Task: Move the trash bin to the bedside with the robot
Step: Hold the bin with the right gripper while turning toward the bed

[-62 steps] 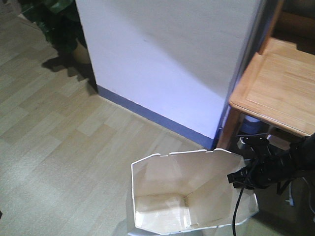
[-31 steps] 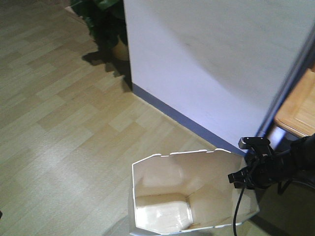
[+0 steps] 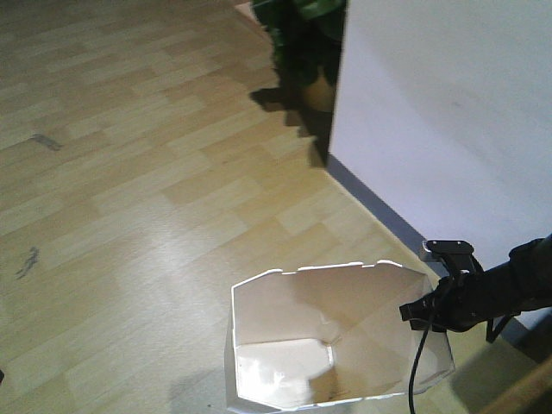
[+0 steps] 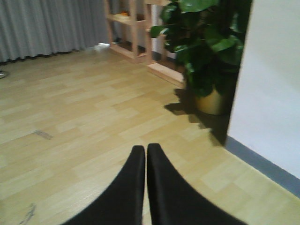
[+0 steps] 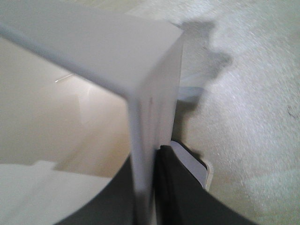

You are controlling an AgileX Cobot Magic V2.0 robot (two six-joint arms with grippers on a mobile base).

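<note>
The white trash bin (image 3: pixel 293 315) is held up above the wooden floor at the bottom middle of the front view, open and cream-white inside. My right gripper (image 3: pixel 421 314), on a slim black arm with a trailing cable, is shut on the bin's right rim. In the right wrist view the thin bin wall (image 5: pixel 117 51) is pinched between the two black fingers of the right gripper (image 5: pixel 149 161). My left gripper (image 4: pixel 146 148) is shut and empty, held over bare floor. The bed is out of view.
A white wall (image 3: pixel 448 95) with a grey-blue baseboard runs along the right. A potted plant (image 3: pixel 302 34) stands at its far end, also in the left wrist view (image 4: pixel 206 47). Wooden shelves (image 4: pixel 129 23) and a grey curtain (image 4: pixel 47 23) stand behind. Light wooden floor (image 3: pixel 129 172) spreads left.
The whole view has swung left: the wall and plant have shifted right and the wooden desk has left the frame. The bin and right gripper keep their place in the view.
</note>
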